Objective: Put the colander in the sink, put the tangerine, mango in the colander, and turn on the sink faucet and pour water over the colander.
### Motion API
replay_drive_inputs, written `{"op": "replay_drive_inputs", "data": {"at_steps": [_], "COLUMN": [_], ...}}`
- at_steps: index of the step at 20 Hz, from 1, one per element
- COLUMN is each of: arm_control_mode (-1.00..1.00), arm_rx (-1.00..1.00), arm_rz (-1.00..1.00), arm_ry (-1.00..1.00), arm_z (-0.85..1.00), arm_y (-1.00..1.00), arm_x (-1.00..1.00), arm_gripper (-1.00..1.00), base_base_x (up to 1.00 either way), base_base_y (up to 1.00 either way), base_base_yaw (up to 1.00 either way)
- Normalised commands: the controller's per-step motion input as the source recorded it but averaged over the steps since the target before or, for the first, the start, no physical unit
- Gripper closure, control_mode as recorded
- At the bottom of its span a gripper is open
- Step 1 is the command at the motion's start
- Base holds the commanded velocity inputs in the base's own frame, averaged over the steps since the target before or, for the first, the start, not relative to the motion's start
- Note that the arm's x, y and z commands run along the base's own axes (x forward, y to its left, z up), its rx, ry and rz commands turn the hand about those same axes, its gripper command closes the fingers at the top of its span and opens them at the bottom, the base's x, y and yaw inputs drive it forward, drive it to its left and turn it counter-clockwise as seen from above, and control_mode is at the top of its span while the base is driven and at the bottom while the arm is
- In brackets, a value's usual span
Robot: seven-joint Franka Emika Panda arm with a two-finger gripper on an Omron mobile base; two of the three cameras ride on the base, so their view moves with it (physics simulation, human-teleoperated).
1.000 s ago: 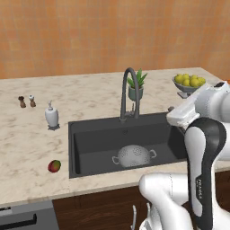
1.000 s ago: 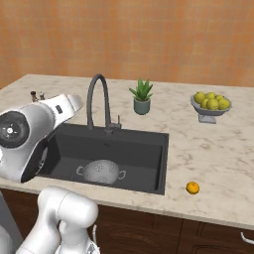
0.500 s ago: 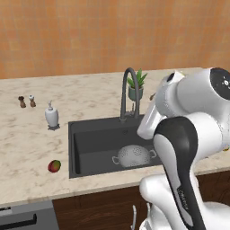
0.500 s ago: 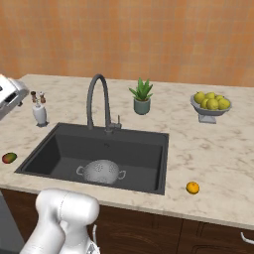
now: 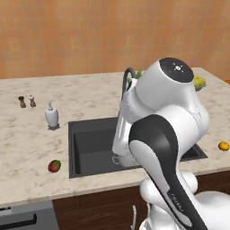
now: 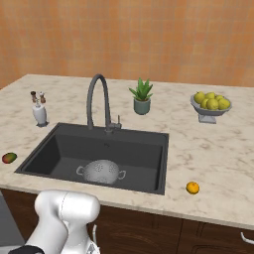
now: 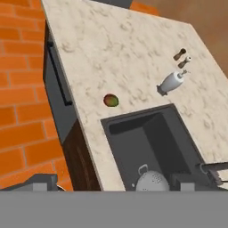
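Note:
The colander (image 6: 101, 171) sits upright on the floor of the sink (image 6: 144, 149), near its front, with nothing in it; it also shows as colander (image 7: 152, 181) in sink (image 7: 133, 133). The mango (image 6: 9, 158) lies on the counter left of the basin, seen too as mango (image 5: 54, 166) and mango (image 7: 111, 100). On the counter right of the basin lies the tangerine (image 6: 192, 187), also tangerine (image 5: 223, 146). Behind the basin stands the faucet (image 6: 96, 99), with no water running. My gripper (image 7: 113, 185) hangs high in front of the basin, open and holding nothing.
A white soap dispenser (image 6: 39, 114) and two small shakers (image 6: 37, 95) stand at the back left. A potted plant (image 6: 142, 96) and a footed dish of yellow-green fruit (image 6: 211, 104) stand behind and right of the sink. My arm (image 5: 166, 134) hides much of the basin.
My arm has swung from the right side leftward across the sink, and the hand has left the right base view. Colander, mango and tangerine have stayed put.

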Motion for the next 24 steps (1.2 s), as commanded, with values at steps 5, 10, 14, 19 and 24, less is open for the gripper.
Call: {"op": "replay_drive_inputs", "data": {"at_steps": [5,10,14,19,24], "arm_control_mode": [-1.00,-1.00,-1.00,-1.00,-1.00], "arm_rx": [-0.04,-0.08,-0.19,-0.06,0.00], "arm_rz": [0.00,0.00,0.00,-0.16,-0.26], "arm_ry": [0.16,0.38,0.33,0.03,0.14], "arm_z": [-0.87,-0.62,-0.44,-0.52,-0.53], "arm_y": [0.42,0.59,0.70,0.25,0.08], "arm_x": [0.16,0.47,0.50,0.24,0.29], "arm_gripper": [-1.00,-1.00,-1.00,-1.00,-1.00], "base_base_x": [0.00,0.00,0.00,0.00,0.00], "base_base_y": [0.00,0.00,0.00,0.00,0.00], "base_base_yaw": [0.00,0.00,0.00,0.00,0.00]}}
